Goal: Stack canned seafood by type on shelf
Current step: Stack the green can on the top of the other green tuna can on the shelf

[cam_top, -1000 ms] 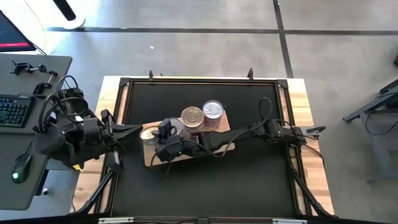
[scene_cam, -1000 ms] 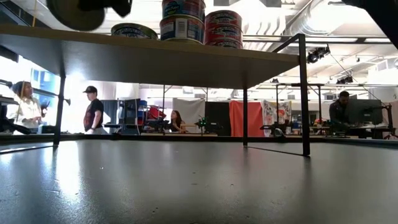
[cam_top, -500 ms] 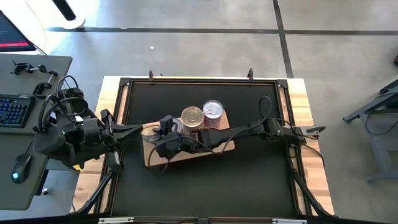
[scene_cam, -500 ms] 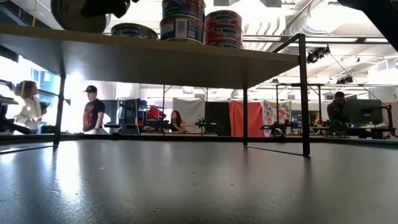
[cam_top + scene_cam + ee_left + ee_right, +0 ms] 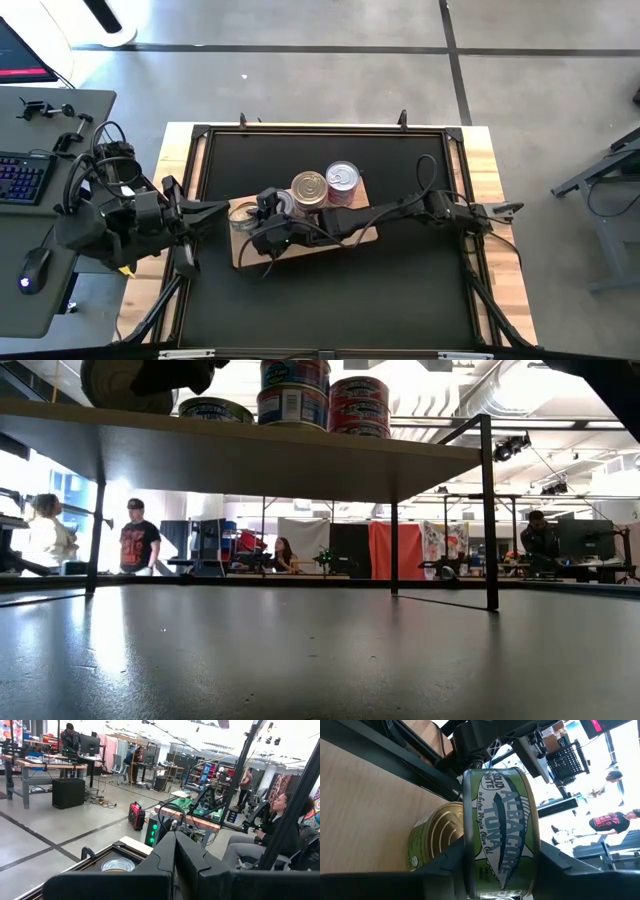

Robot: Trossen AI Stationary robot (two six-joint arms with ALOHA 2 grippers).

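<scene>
Right pincer (image 5: 500, 870) clenched on green tuna tin (image 5: 500, 827) above wooden shelf (image 5: 365, 800), busy workshop behind.

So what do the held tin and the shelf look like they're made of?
The albacore tuna tin in the right gripper: likely metal under a glossy green printed label; the tin beside it shows a ribbed gold metal top. The shelf: pale matte wood, grain visible.

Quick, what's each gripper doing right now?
Left gripper: shut, holding nothing, parked at the table's left edge.
Right gripper: shut on the green-label tuna tin, above the shelf.
</scene>
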